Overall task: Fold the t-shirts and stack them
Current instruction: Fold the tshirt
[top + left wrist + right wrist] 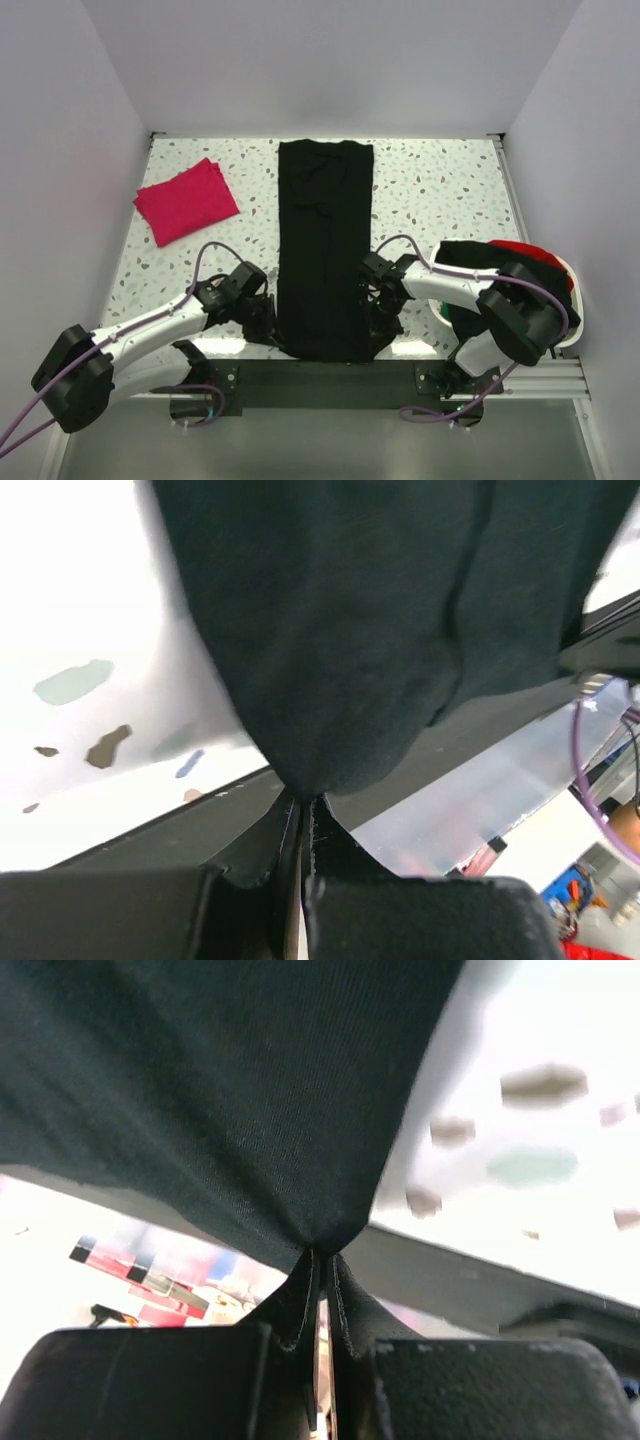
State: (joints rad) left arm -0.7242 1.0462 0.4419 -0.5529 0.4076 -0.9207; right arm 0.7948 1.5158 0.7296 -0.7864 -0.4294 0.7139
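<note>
Black t-shirt (325, 240) lies as a long strip on the speckled worktop (450, 185); we see left jaws and right jaws each clamped on its near corners.

On the white speckled table (440, 190) a black t-shirt (325, 240) lies as a long strip down the middle, from far edge to near edge. A folded magenta t-shirt (186, 200) lies far left. A black, red and green heap of shirts (510, 262) sits near right.
</note>
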